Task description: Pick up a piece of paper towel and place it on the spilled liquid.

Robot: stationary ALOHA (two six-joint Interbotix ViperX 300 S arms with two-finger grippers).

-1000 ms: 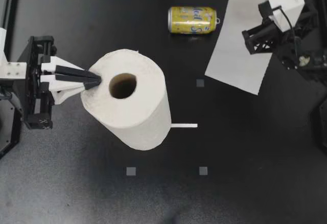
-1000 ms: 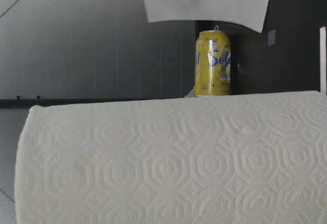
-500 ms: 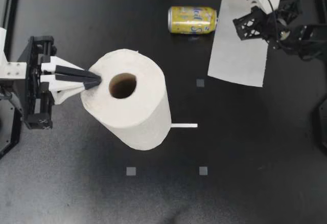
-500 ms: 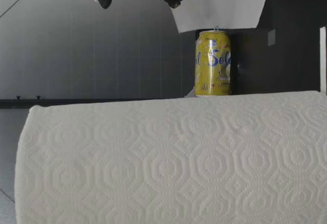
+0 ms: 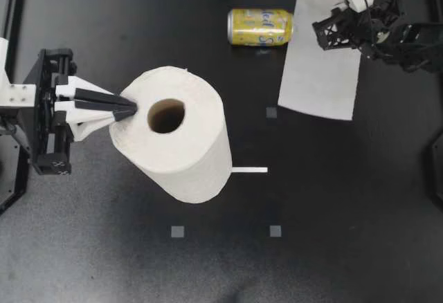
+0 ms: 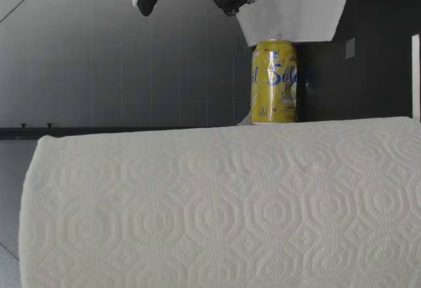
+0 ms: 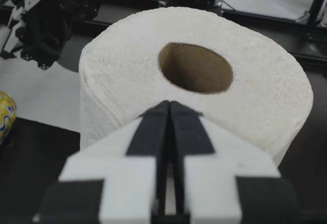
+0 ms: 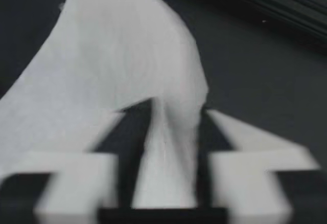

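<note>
— Right gripper (image 5: 327, 32) status?
— I have it open around the paper towel sheet (image 5: 317, 75), which lies on the table just beside the can (image 5: 261, 27). Light, limp, tears easily: hold by one edge. Left gripper (image 5: 130, 111) is closed against the roll (image 5: 181, 137). Spill is probably by the can; I cannot see it.
</note>
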